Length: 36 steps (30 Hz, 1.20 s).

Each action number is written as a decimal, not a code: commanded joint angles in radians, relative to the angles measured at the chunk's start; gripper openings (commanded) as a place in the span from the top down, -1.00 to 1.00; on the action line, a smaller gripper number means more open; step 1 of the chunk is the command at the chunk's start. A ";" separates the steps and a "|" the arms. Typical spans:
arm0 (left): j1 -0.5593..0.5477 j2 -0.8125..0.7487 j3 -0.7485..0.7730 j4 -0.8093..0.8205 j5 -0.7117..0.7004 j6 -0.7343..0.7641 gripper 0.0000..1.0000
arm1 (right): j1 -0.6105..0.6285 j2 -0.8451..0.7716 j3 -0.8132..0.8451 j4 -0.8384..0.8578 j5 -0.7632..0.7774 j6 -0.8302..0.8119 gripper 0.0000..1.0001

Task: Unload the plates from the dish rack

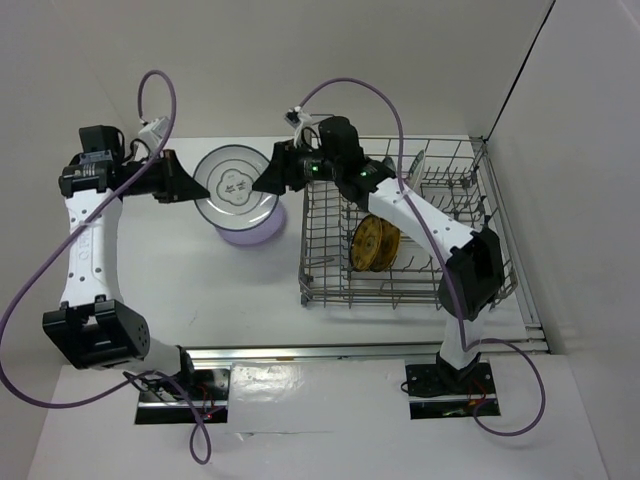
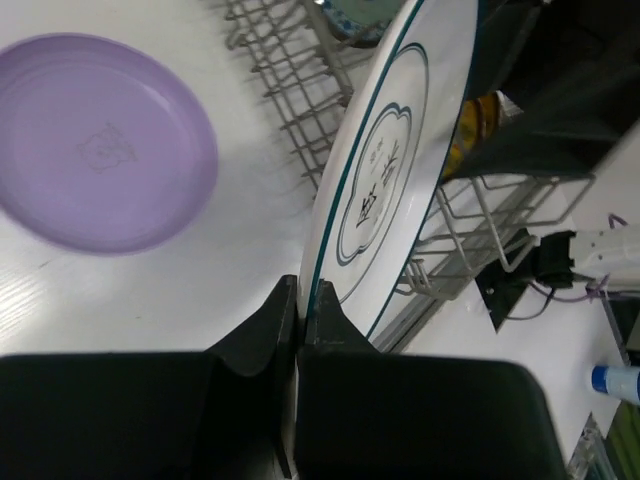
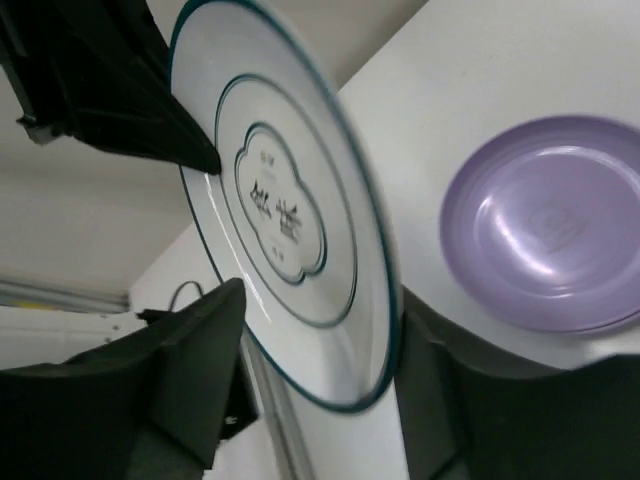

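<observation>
Left wrist view: left tool (image 2: 298, 300) pinches the white plate (image 2: 390, 170) at its rim, right tool (image 3: 320, 310) spread astride the opposite edge.

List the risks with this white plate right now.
1. The left pincer grips the white plate only at its rim, so the plate may tilt or slip once it hangs from that hold alone.
2. The right pincer has its jaws open around the plate's opposite edge; pulling away carelessly could knock it.
3. The lavender plate lies on the table beneath, so a drop could strike it.
</observation>
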 commanded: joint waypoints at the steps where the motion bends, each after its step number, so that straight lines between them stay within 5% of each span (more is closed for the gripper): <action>1: 0.076 0.033 0.045 0.053 -0.099 -0.126 1.00 | 0.016 -0.014 0.115 -0.070 0.145 -0.057 -0.36; 4: 0.130 0.042 0.045 0.094 -0.149 -0.194 1.00 | -0.004 0.011 0.198 -0.154 0.257 -0.071 -0.56; 10: 0.271 0.064 -0.068 0.263 -0.309 -0.316 1.00 | -0.071 -0.026 0.268 -0.266 0.518 -0.111 -0.56; 17: 0.419 0.266 -0.157 0.407 -0.226 -0.398 1.00 | -0.124 -0.145 0.115 -0.268 0.626 -0.184 -0.58; 25: 0.419 0.502 -0.172 0.475 -0.286 -0.377 1.00 | -0.263 -0.164 0.103 -0.458 0.738 -0.129 -0.61; 33: 0.419 0.605 -0.197 0.500 -0.343 -0.347 1.00 | -0.300 -0.237 0.001 -0.440 0.713 -0.152 -0.64; 36: 0.419 0.615 -0.218 0.499 -0.375 -0.337 0.70 | -0.337 -0.248 -0.012 -0.481 0.731 -0.128 -0.64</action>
